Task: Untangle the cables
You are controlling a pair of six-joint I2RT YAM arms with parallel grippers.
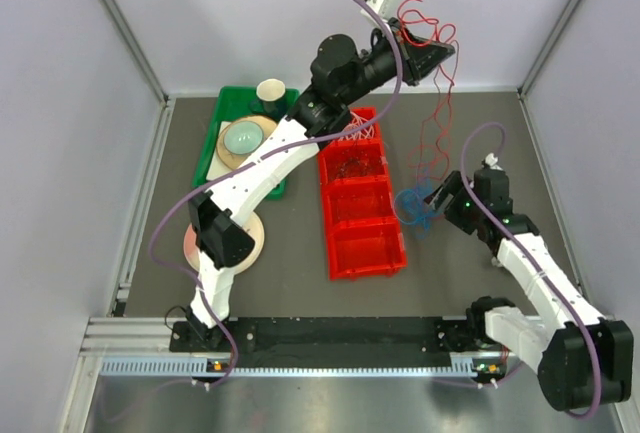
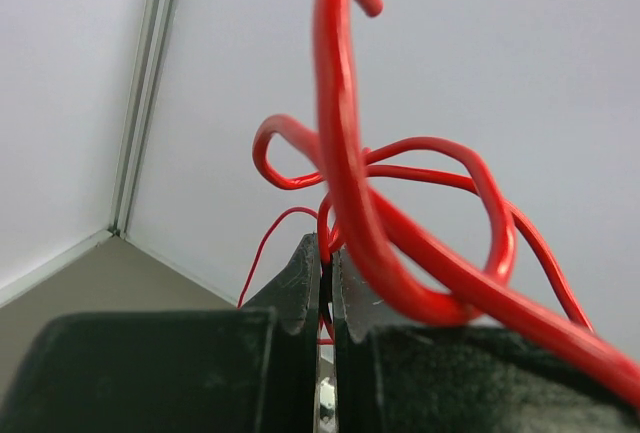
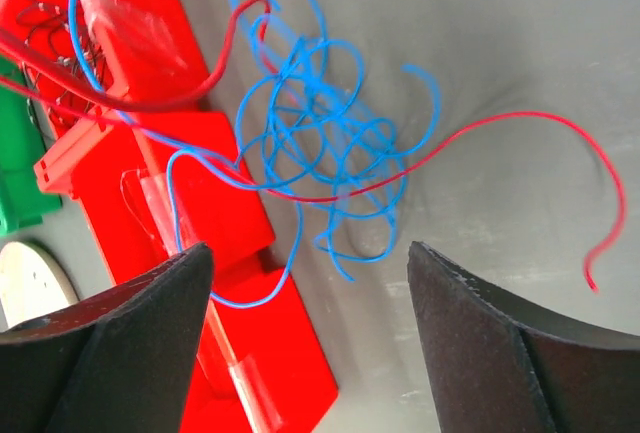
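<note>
grey tabletop point(image 1: 290, 283) between pale walls point(image 1: 250, 13). left gripper point(image 1: 445, 51), raised in the upper right of the top view, has its jaws pinched tight on red cables point(image 2: 345, 153) that trail down. right gripper point(image 3: 310, 253), jaws spread wide, hangs over the blue cables point(image 3: 320, 123) tangled at centre right beside the red tray point(image 1: 365, 243).

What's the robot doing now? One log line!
left gripper: shut on red cable, held high | right gripper: open above blue cables
</note>
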